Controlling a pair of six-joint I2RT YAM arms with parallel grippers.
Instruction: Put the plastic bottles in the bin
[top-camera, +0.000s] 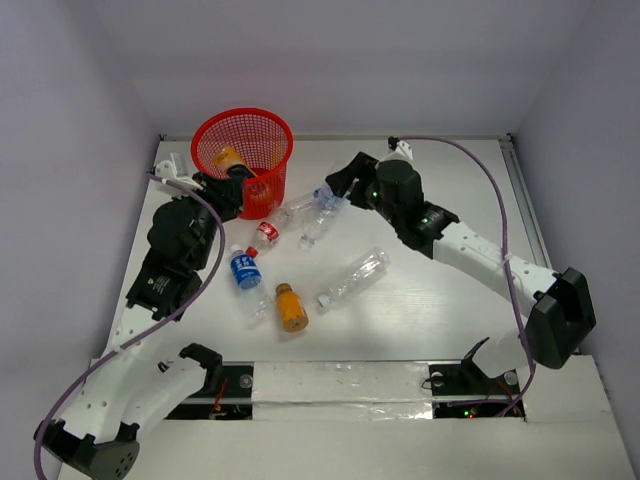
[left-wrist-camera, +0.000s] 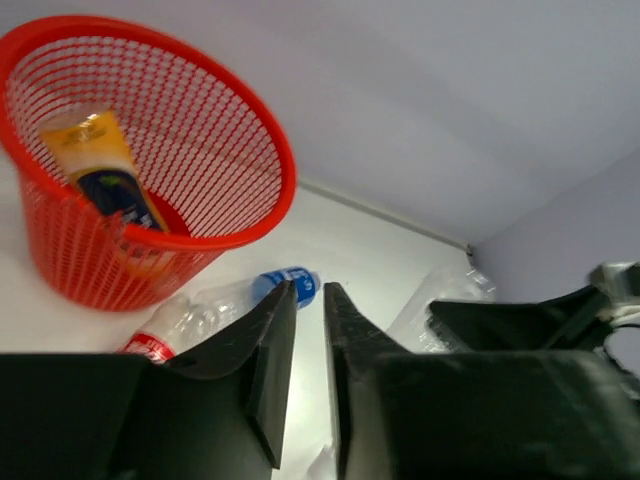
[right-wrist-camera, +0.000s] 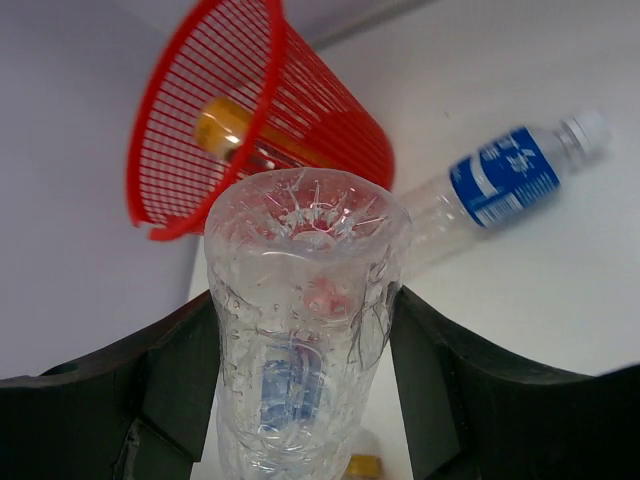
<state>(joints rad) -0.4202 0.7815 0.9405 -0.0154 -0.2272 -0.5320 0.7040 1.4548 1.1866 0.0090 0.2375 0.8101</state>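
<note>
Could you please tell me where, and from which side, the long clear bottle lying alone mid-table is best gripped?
Probably across the middle of the long clear bottle, coming straight down from above. It lies on its side, slanted, with its cap toward the near left. There is bare table along both flanks, which leaves room to straddle its round body crosswise.

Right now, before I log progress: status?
Left gripper slightly open, empty, beside bin. Right gripper shut on clear bottle. Orange bottle in bin.
</note>
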